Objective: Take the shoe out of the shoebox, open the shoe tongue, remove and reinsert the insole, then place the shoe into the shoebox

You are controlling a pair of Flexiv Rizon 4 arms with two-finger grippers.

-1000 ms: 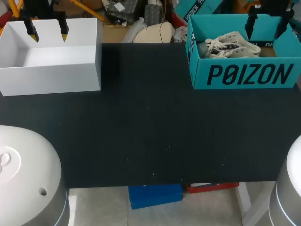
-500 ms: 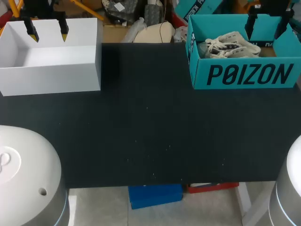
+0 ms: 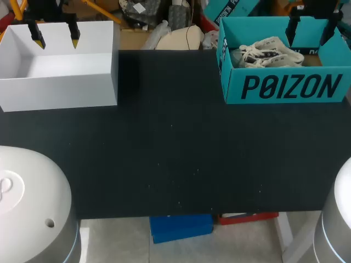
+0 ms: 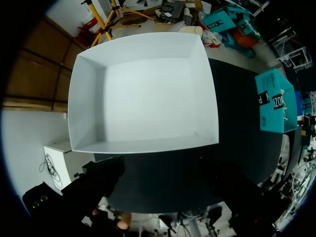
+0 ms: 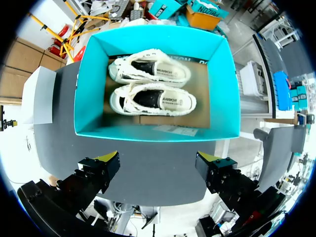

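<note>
Head view, far right corner of the black table (image 3: 175,153): teal shoebox (image 3: 285,87), lid off, holding the white shoes (image 3: 269,52) as a pair, side by side on its floor. Above the far part of that box, the right gripper (image 3: 312,27), fingers spread wide, gripping nothing, well clear of the shoes. At the far left corner, a white box (image 3: 60,82), open-topped, with the left gripper (image 3: 55,34) above its back wall, yellow tips held apart, pinching nothing.

Right wrist view, looking straight down: right gripper (image 5: 158,160) with both fingers parted and only table between them, just short of the shoebox's (image 5: 148,132) near wall. Inside, ahead of the fingers, the white shoes (image 5: 150,86) lying parallel, soles down, dark insides showing, frayed edges along the uppers. Off to one side, beyond the shoebox, the white box (image 5: 39,94).

Left wrist view: white box (image 4: 143,94) ahead of the left gripper (image 4: 165,180), its pale floor in plain sight. Fingers dark, set far apart, touching nothing. Well away across the table, the teal shoebox (image 4: 274,106).
</note>
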